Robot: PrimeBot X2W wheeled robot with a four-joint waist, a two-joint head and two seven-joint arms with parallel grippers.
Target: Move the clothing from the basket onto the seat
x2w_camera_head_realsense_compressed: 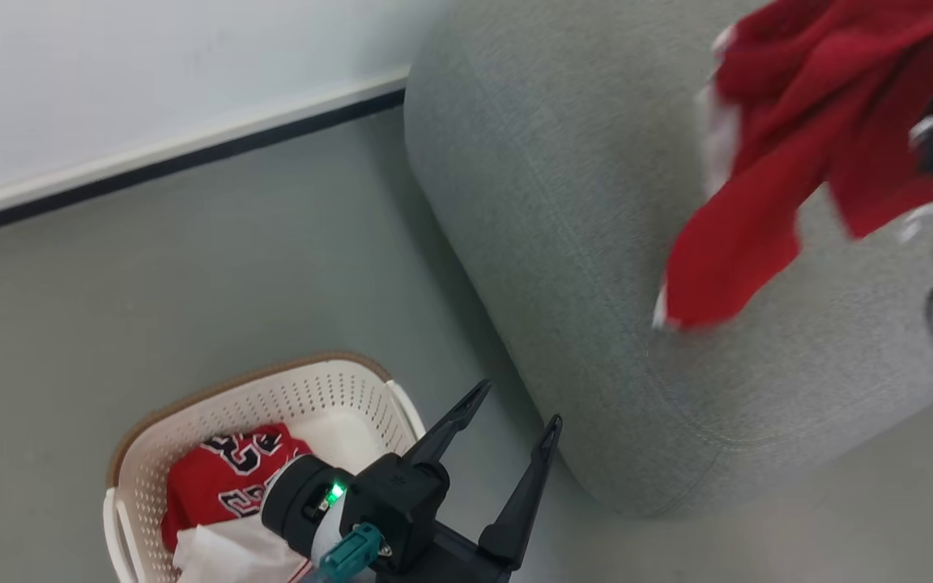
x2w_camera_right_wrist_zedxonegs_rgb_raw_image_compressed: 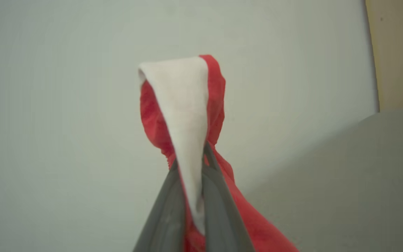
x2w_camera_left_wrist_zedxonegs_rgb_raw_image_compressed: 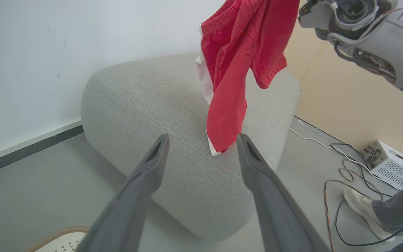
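The red jersey [x2w_camera_head_realsense_compressed: 223, 478] lay waiting in the basket [x2w_camera_head_realsense_compressed: 337, 389]; beside it the left gripper [x2w_camera_head_realsense_compressed: 518, 405] stood spread and empty, seemingly ready to reach in. Over the seat [x2w_camera_head_realsense_compressed: 564, 202], red shorts [x2w_camera_head_realsense_compressed: 782, 162] dangled from the right gripper [x2w_camera_right_wrist_zedxonegs_rgb_raw_image_compressed: 190, 155], clenched on their white band, probably for lowering.

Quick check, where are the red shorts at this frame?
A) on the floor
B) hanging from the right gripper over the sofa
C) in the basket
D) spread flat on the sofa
B: the right gripper has its jaws shut on a fold of the red shorts, which dangle above the sofa.
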